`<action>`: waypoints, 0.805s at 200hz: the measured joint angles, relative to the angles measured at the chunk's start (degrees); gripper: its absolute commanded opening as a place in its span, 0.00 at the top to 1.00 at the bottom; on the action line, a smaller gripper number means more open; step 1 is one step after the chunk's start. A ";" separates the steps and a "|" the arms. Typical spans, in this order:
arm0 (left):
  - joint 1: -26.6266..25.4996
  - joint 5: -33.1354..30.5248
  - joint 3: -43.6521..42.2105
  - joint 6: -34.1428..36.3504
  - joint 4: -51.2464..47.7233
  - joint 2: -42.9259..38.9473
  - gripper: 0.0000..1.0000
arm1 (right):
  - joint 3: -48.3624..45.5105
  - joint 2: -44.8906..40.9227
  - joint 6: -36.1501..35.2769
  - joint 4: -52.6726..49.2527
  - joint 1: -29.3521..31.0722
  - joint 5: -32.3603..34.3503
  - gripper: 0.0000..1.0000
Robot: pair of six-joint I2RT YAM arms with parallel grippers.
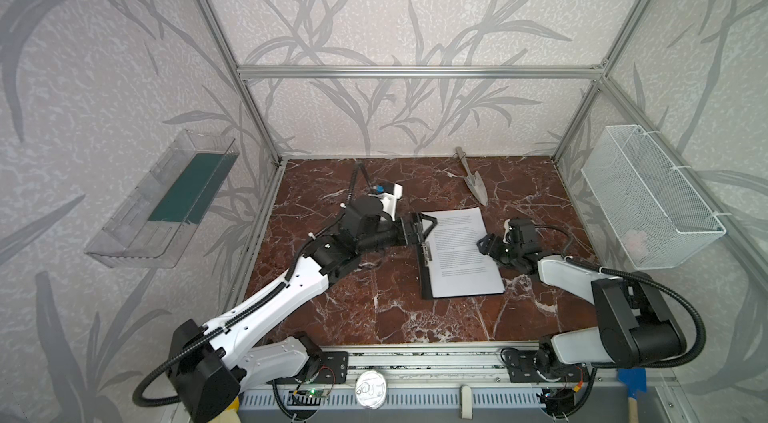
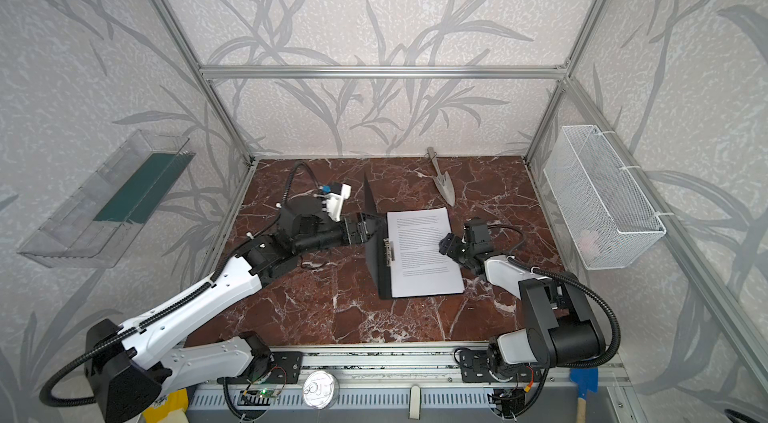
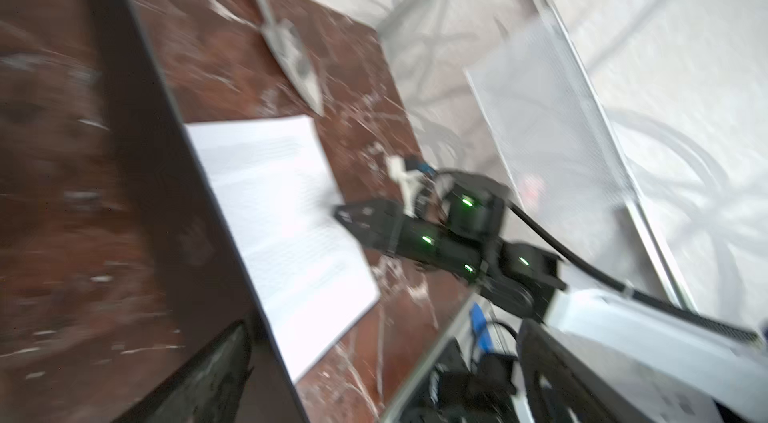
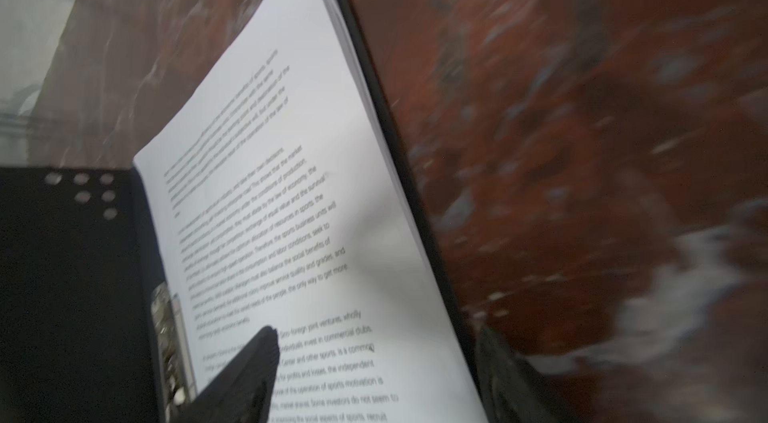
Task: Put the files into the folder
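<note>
— Where have the files got to?

— Already in place, I'd say. The files (image 1: 461,250) lie flat on the back panel of the folder (image 2: 381,277), which is open in the middle of the table (image 1: 374,313). Its cover (image 2: 370,196) stands nearly upright along the spine.

— And the arms?

— The left gripper (image 1: 413,229) is behind that cover with its jaws spread as wide as they go, gripping nothing. Whether it's touching the cover I can't tell. The right gripper (image 1: 484,243) sits at the sheets' outer edge, jaws well apart. In the right wrist view one finger (image 4: 249,371) is over the printed page and the other is out past the folder's rim, so it's clamped on nothing.

— So the cover wants closing?

— That's my reading. Push it high up, away from the spine, so it tips past upright and drops over the paper rather than shoving the whole folder sideways. The right one should steady the stack near its edge, then slide clear before the cover lands on it.

— The clip?

— The metal clip (image 2: 388,251) is beside the sheets' inner edge — whether they're under it I can't make out. Worth keeping the stack snug against it.
</note>
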 measured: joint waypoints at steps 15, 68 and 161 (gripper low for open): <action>-3.54 0.83 2.29 -0.17 0.28 5.68 0.01 | 0.00 -0.26 2.25 0.11 0.68 -4.00 0.07; -6.60 1.73 10.60 -0.76 4.44 30.62 0.03 | 1.40 -20.48 1.73 -11.23 -17.42 -1.46 0.01; 18.18 -36.26 -19.12 15.82 9.22 -14.14 0.01 | -0.24 -24.79 -16.20 -2.47 -18.08 1.49 0.01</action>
